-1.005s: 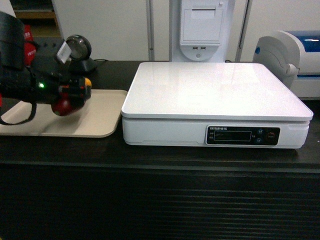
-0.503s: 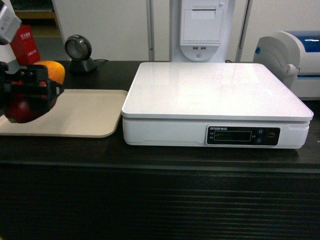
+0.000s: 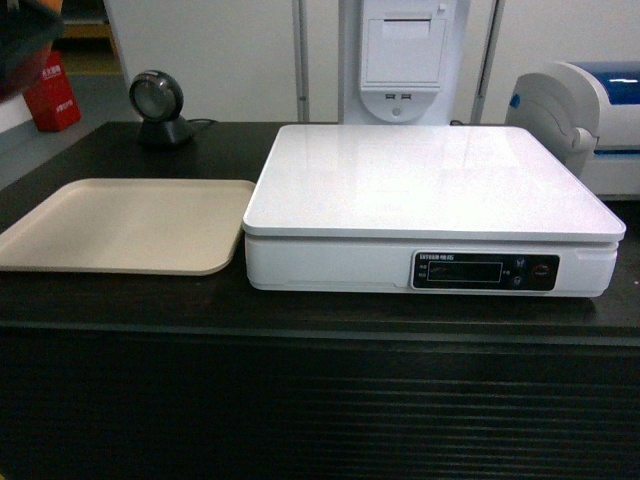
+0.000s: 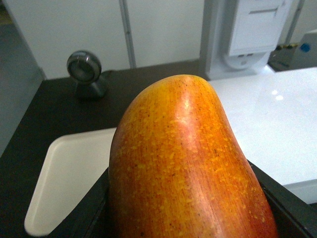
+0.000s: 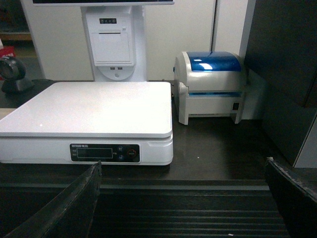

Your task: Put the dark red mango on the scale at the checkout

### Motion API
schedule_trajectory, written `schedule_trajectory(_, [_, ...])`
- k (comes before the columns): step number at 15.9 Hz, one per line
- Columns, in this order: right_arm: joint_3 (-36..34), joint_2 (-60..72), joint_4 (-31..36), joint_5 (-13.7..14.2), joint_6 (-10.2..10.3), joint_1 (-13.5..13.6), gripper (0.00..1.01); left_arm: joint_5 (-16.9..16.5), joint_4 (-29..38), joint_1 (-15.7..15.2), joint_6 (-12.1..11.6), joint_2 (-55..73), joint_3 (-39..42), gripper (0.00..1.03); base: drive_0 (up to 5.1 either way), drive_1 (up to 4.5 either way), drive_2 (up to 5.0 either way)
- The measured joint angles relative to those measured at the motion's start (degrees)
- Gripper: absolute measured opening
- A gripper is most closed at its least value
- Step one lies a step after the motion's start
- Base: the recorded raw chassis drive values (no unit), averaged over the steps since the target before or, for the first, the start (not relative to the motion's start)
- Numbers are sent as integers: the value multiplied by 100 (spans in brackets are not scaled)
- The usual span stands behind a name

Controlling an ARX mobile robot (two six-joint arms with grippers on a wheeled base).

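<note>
My left hand [image 4: 188, 218] is clamped on an orange-red mango [image 4: 185, 163], held above the beige tray [image 4: 64, 183] beside the scale [image 3: 430, 200]. Right hand [image 5: 183, 198] spread wide before the worktop [image 5: 218, 153].

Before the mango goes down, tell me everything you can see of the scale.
The scale is a low white box that looks like plastic, topped by a wide, flat, glossy square platform which overhangs the base slightly. Its front carries a dark display strip with small buttons at the right end; no reading is legible. It sits level on the black counter. Nothing lies on the platform. The beige tray lies right against its left side; whether they touch cannot be told.
</note>
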State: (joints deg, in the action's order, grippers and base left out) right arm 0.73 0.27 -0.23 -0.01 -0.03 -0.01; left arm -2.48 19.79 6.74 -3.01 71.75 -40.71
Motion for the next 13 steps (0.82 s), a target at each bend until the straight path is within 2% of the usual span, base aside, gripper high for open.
schedule_trajectory(2, [0,0,0,0,0,0,98,-2,-118,271,7,-173,-254,62,0,0,0])
schedule_trajectory(3, [0,0,2,2,0,0,98,39,-116,516,7,-105,-452,62,0,0,0])
schedule_trajectory(5, [0,0,2,2,0,0,98,48,66,852,24,398,-835,62,0,0,0])
schedule_trajectory(8, [0,0,2,2,0,0,98,-151,125,1252,227,1609,-1670,62,0,0,0])
schedule_trajectory(11, [0,0,2,2,0,0,98,-396,-184,1572,540,3005,-2841,62,0,0,0])
schedule_trajectory(13, [0,0,2,0,0,0,98,-424,-319,1753,605,3523,-3388,62,0,0,0])
